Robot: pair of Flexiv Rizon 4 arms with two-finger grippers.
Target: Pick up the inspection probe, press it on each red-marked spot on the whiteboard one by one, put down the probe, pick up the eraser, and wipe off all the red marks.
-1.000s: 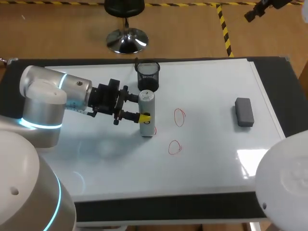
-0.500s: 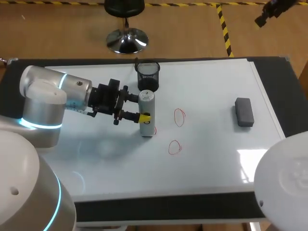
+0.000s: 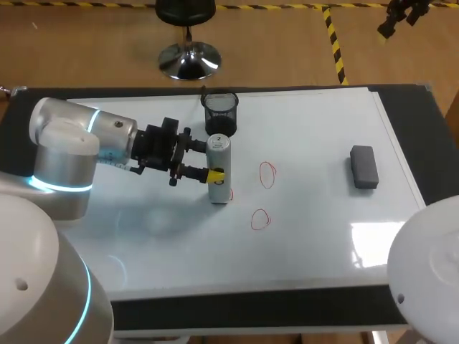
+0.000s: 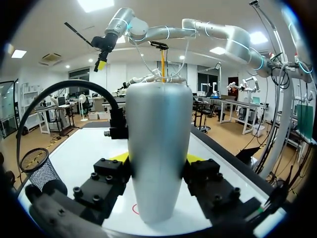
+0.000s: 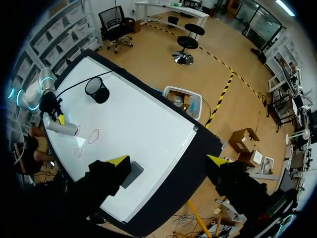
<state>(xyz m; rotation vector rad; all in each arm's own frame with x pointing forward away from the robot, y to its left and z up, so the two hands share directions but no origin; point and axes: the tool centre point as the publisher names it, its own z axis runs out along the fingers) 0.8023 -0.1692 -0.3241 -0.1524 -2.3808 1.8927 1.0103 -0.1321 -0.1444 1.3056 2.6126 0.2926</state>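
Whiteboard (image 3: 308, 143), left end effector (image 4: 158, 158) level, clamped on upright probe (image 3: 219, 154); right end effector (image 5: 167, 159) high above, spread wide

The probe (image 3: 219, 168) hides most of one red mark (image 3: 230, 194).

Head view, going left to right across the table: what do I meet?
From the left: white-and-silver left arm → silver cylindrical inspection probe → two red marker ovals → grey rectangular eraser → white right arm.
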